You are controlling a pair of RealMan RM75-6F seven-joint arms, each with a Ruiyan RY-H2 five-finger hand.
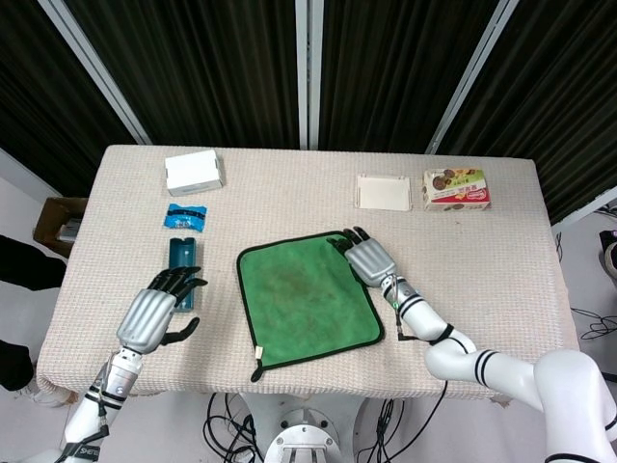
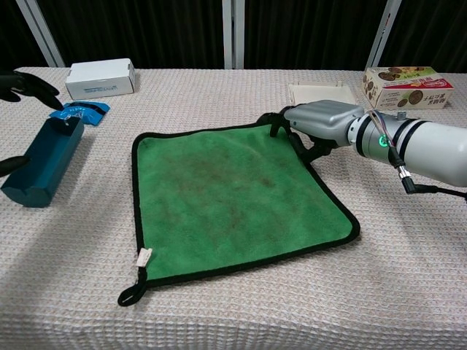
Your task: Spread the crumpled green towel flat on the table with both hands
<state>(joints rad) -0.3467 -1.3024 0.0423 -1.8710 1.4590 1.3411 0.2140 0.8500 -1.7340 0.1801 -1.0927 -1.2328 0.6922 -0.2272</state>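
The green towel [image 1: 307, 297] with black trim lies flat in the middle of the table [image 1: 501, 289], also in the chest view [image 2: 226, 197]. My right hand [image 1: 364, 257] reaches over its far right corner, and the fingertips touch the trim there [image 2: 281, 122], thumb beside the right edge. The corner does not look lifted. My left hand [image 1: 154, 313] hovers left of the towel with fingers apart and nothing in it, above the near end of a teal box [image 1: 181, 273]. In the chest view only its dark fingertips [image 2: 22, 84] show at the left border.
The teal box [image 2: 44, 160] lies left of the towel, with a blue packet [image 1: 186, 216] and a white box [image 1: 194, 173] beyond it. At the back right stand a white tray [image 1: 383, 191] and a cookie box [image 1: 456, 189].
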